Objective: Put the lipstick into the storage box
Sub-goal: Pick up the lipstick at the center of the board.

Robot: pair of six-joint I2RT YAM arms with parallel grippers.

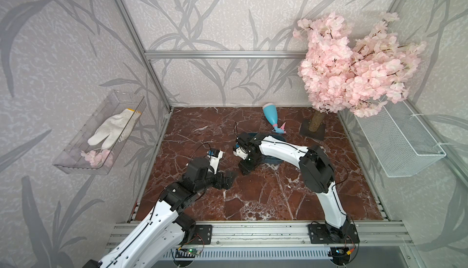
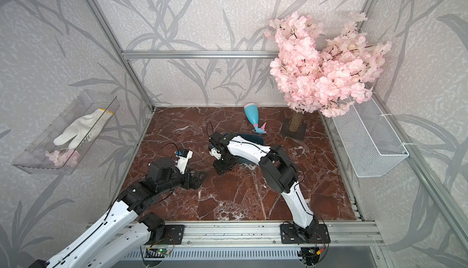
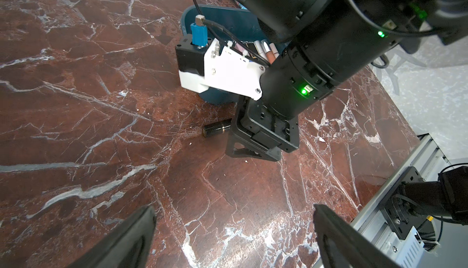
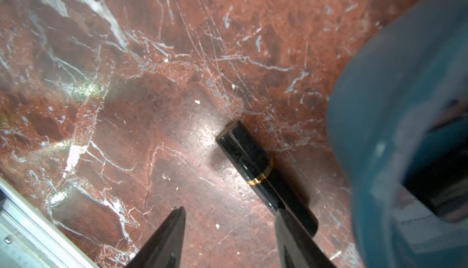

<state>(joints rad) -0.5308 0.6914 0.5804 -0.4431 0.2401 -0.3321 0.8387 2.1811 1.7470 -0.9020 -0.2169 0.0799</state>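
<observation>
Tho nr storage box (image 4: 379,97), lipstick (image 4: 249,164) out

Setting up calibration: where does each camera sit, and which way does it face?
Top views: high in front, looking down on the table; left claw and right claw show.
Left wrist: looks past the open left claw at right claw and lipstick.
Right wrist: low, looks past the open right claw at the lipstick.
Shared: both wrist views show lipstick and storage box.

- The lipstick (image 4: 247,160), black with a gold band, lies flat on the table (image 4: 152,77).
- The dark teal storage box (image 4: 379,97) stands just beside it.
</observation>
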